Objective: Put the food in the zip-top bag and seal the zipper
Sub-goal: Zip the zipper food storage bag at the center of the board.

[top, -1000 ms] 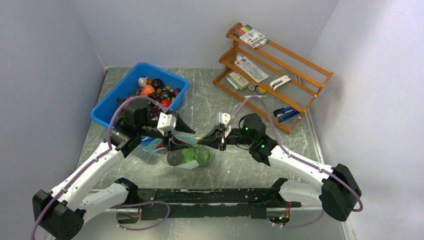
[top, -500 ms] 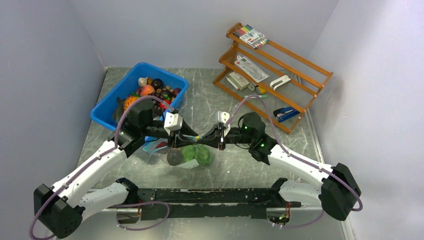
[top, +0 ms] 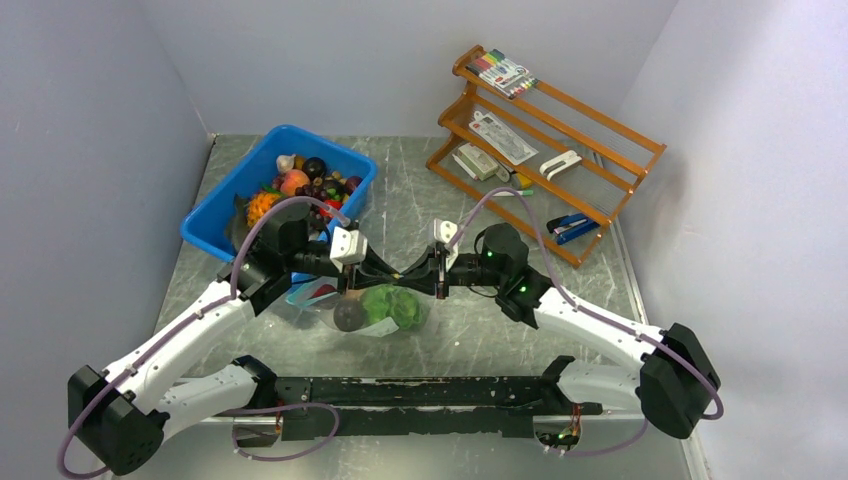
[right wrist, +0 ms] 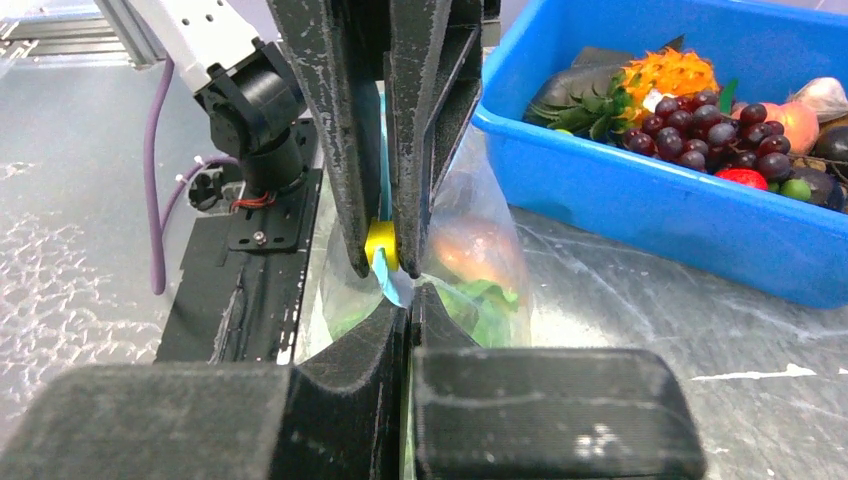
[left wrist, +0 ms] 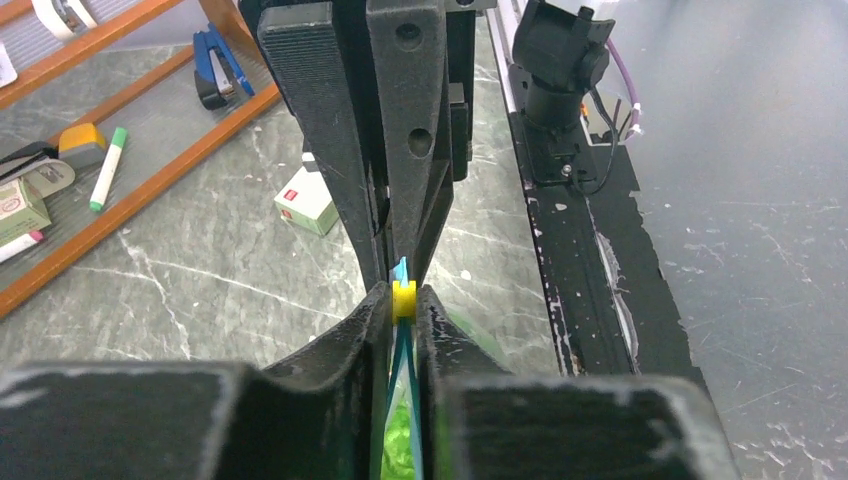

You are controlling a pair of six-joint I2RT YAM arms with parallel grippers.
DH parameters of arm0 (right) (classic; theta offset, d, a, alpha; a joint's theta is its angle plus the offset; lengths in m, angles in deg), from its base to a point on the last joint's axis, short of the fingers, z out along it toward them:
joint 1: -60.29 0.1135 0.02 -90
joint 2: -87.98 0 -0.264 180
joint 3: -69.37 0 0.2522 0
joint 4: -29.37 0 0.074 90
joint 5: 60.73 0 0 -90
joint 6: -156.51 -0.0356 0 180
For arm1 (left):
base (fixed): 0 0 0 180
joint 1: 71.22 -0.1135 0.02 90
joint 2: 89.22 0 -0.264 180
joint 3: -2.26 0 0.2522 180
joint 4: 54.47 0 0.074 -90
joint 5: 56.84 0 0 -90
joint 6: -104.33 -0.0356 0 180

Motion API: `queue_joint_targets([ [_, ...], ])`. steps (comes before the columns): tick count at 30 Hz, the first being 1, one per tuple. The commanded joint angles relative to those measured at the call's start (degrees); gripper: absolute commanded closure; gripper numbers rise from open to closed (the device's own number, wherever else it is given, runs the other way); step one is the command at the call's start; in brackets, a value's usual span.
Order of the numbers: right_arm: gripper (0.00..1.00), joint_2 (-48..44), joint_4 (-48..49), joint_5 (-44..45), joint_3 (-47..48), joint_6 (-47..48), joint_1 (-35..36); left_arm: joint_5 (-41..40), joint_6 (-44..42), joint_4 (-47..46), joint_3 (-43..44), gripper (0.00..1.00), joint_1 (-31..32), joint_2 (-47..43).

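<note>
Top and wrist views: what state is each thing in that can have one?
Left end effector, shut on zipper at its slider.
Right end effector, shut on zipper's tip.
Zipper, sealed or not: cannot tell.
Bag, holds food.
Bin, holds grapes and other fruit.

No text I can read in any of my views. The small white box on the worktop carries a red mark, too small to make out. The white pack and marker pack on the wooden rack show print, blurred past reading.
</note>
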Motion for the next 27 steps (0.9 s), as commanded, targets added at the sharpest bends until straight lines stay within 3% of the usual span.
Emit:
queue_joint_targets([
  [1, 1.00, 0.4, 1.2, 1.1, 1.7, -0.6, 0.4, 0.0, -2.7, 0.7, 1.9, 0.91, 0.8, -0.3],
  [7, 1.00, -3.3, 2.7, 6.2, -1.1, -1.1, 0.4, -5.2, -5.6, 6.4, 2.5, 0.93, 0.9, -0.7],
  [12, 1.00, -5.7, 1.3, 6.7, -3.1, 0.7, 0.4, -8.3, -5.2, 5.9, 2.1, 0.93, 0.9, -2.6],
  [27, 1.00, -10.6, -3.6, 8.8, -4.0, 3.5, 0.3, -9.4, -5.2, 7.6, 1.8, 0.93, 0.9, -2.6],
])
